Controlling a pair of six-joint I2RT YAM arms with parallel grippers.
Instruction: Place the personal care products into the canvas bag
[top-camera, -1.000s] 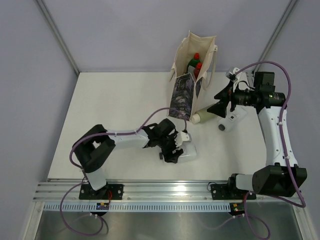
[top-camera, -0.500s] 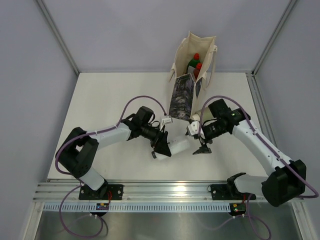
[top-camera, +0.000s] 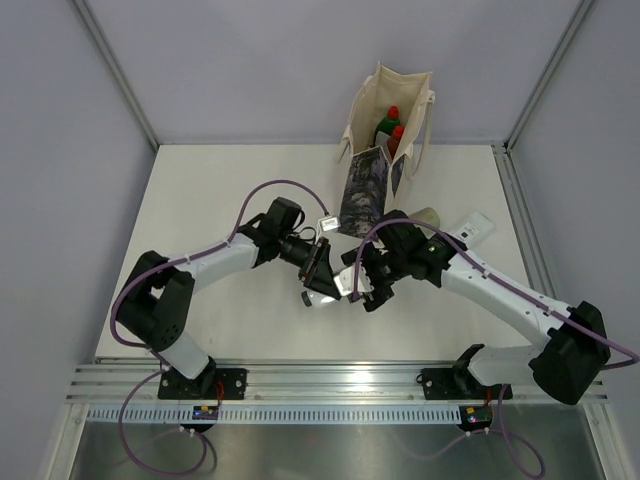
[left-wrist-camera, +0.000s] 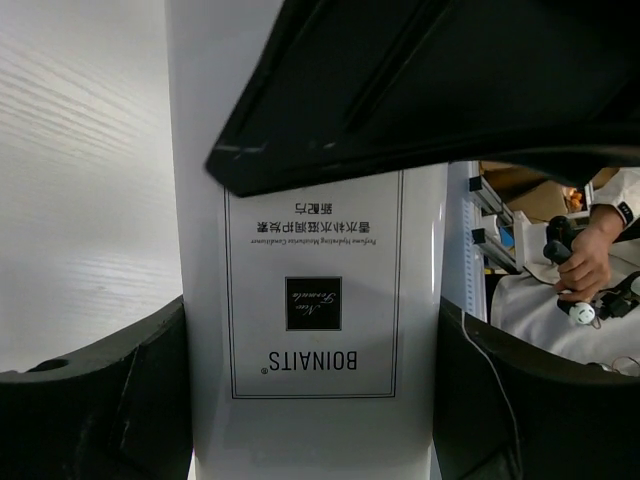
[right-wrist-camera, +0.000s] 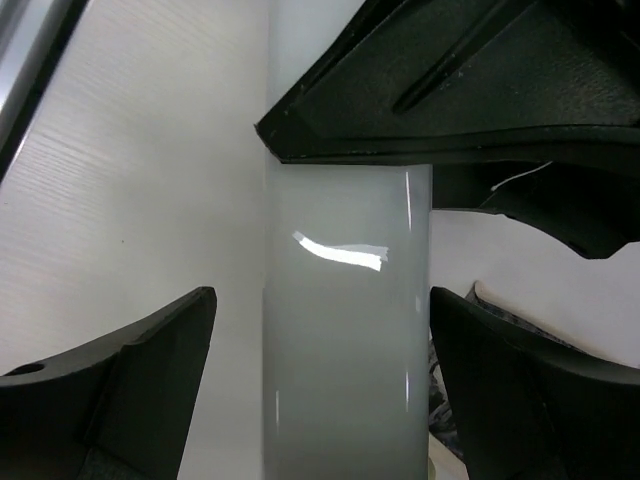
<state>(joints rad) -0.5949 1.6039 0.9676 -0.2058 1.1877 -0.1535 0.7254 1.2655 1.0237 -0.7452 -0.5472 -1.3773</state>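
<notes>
From above, you see the left gripper (top-camera: 323, 288) pinching the flat white bottle (top-camera: 344, 287) mid-table, on the near side of the canvas bag (top-camera: 372, 110), with the right gripper (top-camera: 366, 285) facing it. Your left wrist view shows its fingers (left-wrist-camera: 100, 400) pressed against the bottle's sides. Your right wrist view shows that gripper's fingers (right-wrist-camera: 120, 390) spread around the bottle, with a gap on the left.

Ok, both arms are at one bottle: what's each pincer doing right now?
Left pincer: closed on the white bottle.
Right pincer: open, straddling the same bottle, not gripping yet.
</notes>
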